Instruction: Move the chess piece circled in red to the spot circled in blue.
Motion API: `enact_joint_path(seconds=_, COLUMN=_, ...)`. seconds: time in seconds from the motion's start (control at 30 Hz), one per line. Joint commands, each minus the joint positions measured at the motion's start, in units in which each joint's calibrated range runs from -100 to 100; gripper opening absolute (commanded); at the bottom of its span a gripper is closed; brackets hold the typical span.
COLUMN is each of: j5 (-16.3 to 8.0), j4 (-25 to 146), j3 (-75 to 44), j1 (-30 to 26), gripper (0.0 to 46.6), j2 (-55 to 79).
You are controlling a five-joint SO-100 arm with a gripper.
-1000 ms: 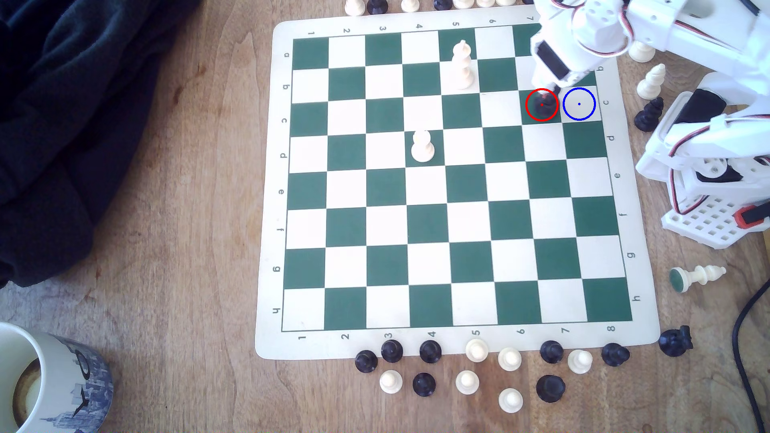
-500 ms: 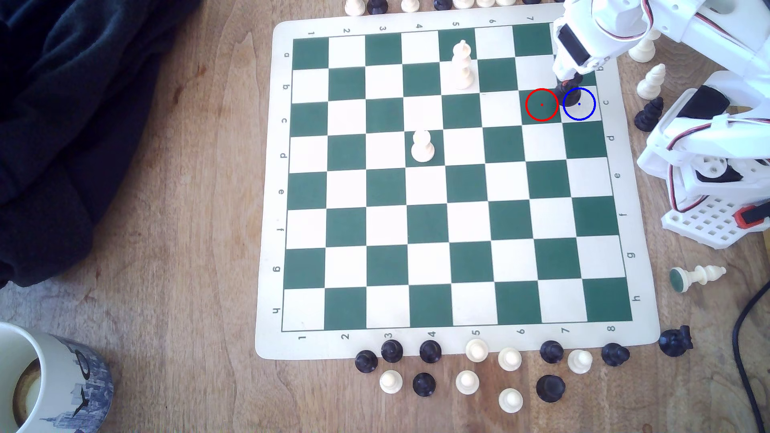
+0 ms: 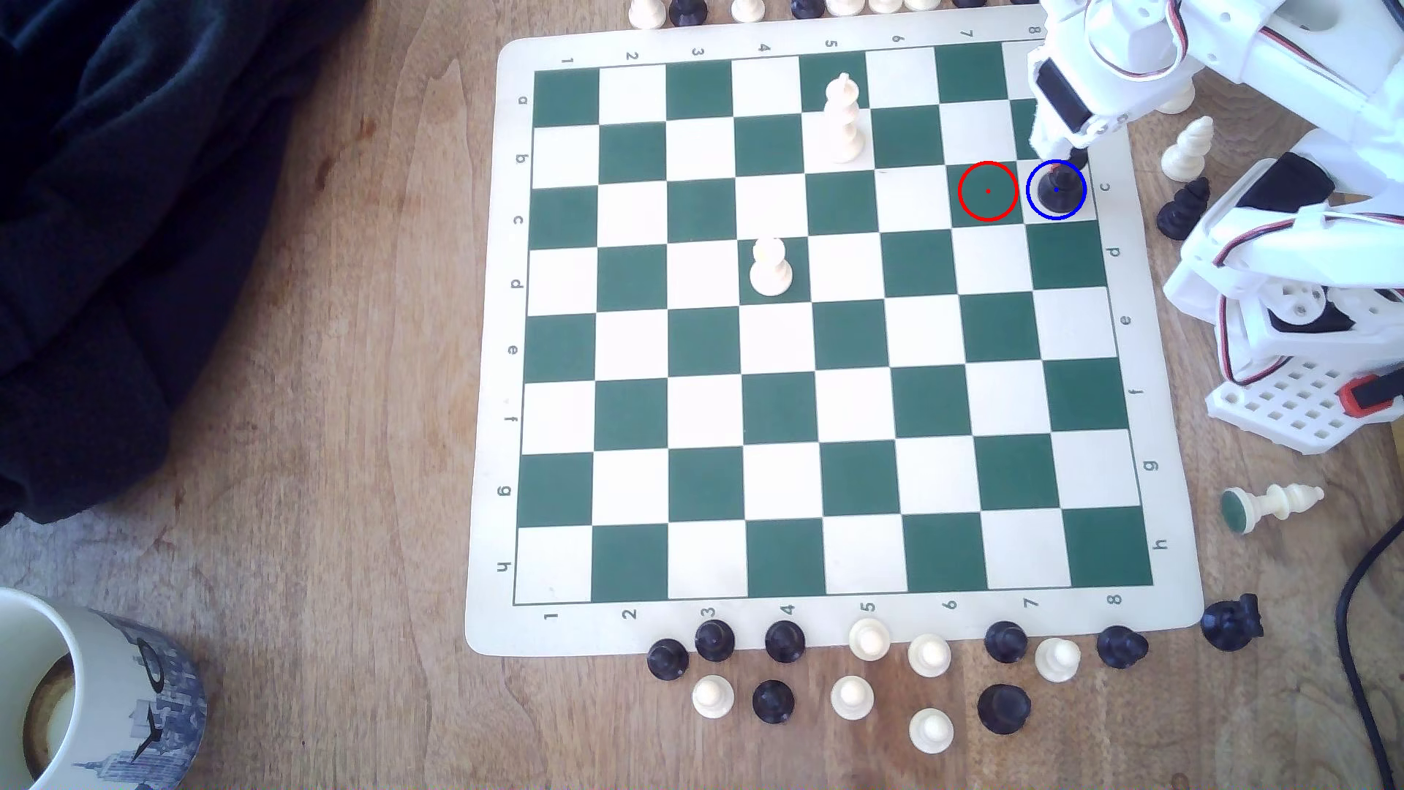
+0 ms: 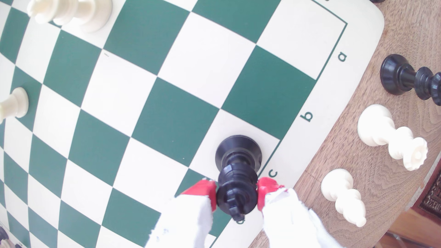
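We are right down at the gripper (image 4: 237, 194) here, and its two red-tipped fingers (image 4: 205, 190) sit tight against either side of the chess piece's (image 4: 237, 181) crown, so we read the jaws as clamped on it. Just beyond the tips we see the piece's wide round base planted on a cream square at the board's edge, beside the printed letter c, and the piece looks upright to us. From the exterior view the same black chess piece (image 3: 1058, 188) sits inside the blue ring, on the spot (image 3: 1042, 213), with the white gripper (image 3: 1064, 152) just above it. One square toward the exterior view's left we find the red ring (image 3: 988, 191) around a bare green square. Moving out across the chessboard (image 3: 486, 380), we pick up a cream pawn (image 3: 770, 267) near the middle and a tall cream piece (image 3: 842, 118) a few squares further up. Off the board on the exterior view's right, a cream piece (image 3: 1187, 150) and a black piece (image 3: 1183, 209) stand by the arm's white base (image 3: 1291, 395), and another cream piece (image 3: 1272, 505) lies on its side. Along the near border we count a loose cluster of black and cream spare pieces (image 3: 851, 676). Far over on the exterior view's left, a mug (image 3: 91, 699) sits in the corner and dark cloth (image 3: 137, 228) covers the wooden table (image 3: 319, 456).
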Motion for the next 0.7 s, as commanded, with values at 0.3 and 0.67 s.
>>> enact_joint_path(seconds=0.3, j5=0.24, j4=-2.06, j3=1.22, j1=-0.32, gripper=1.7, j2=-1.21)
enact_joint_path(seconds=0.67, j5=1.32, j4=-0.99, j3=2.67, j1=-0.09, gripper=16.9, j2=-2.48)
